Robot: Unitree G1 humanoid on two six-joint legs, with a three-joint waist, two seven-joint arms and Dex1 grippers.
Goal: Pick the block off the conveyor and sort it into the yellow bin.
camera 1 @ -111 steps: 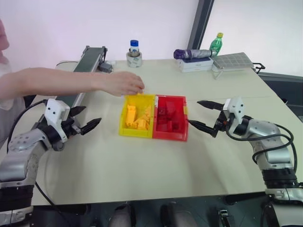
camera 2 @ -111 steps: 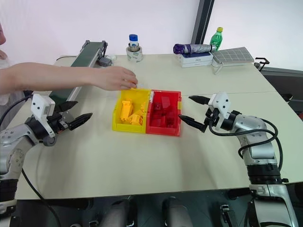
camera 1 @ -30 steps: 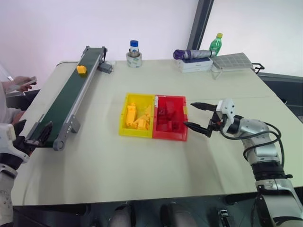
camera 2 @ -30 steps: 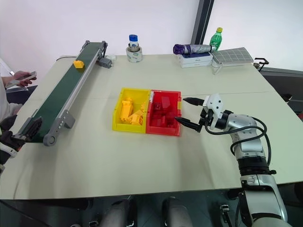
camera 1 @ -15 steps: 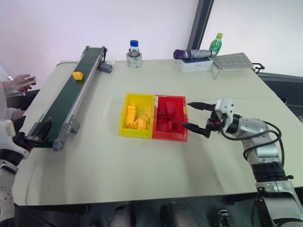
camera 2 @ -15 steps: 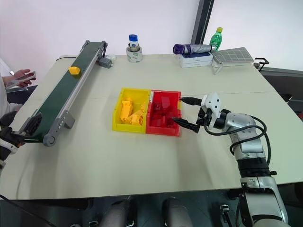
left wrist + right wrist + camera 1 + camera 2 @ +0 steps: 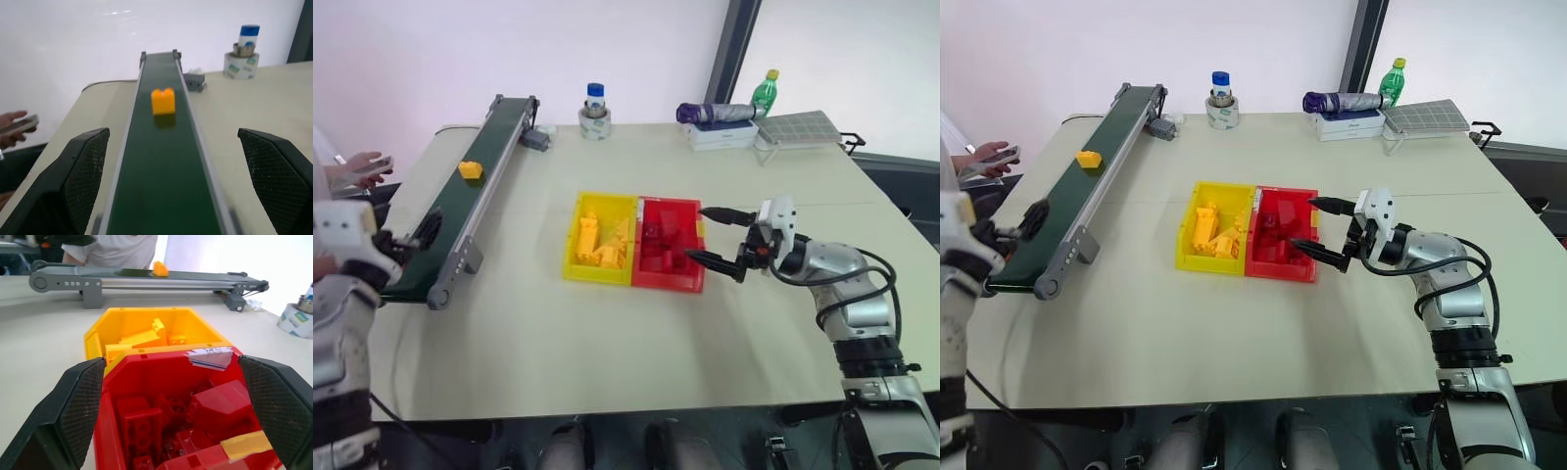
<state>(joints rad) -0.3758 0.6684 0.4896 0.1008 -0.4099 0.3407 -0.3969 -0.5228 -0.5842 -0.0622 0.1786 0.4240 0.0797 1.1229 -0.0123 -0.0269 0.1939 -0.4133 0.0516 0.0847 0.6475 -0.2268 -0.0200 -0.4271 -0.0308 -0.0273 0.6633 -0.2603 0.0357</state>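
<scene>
Block point(image 7: 163, 101), small studded yellow cube, on conveyor point(image 7: 161, 166) with smooth dark-green belt

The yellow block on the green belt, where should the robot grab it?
Probably by the block's two flat side faces, below its studs. It sits upright on the conveyor, straight ahead between the open left gripper's fingers, so coming along the belt from the near end looks easiest.
</scene>
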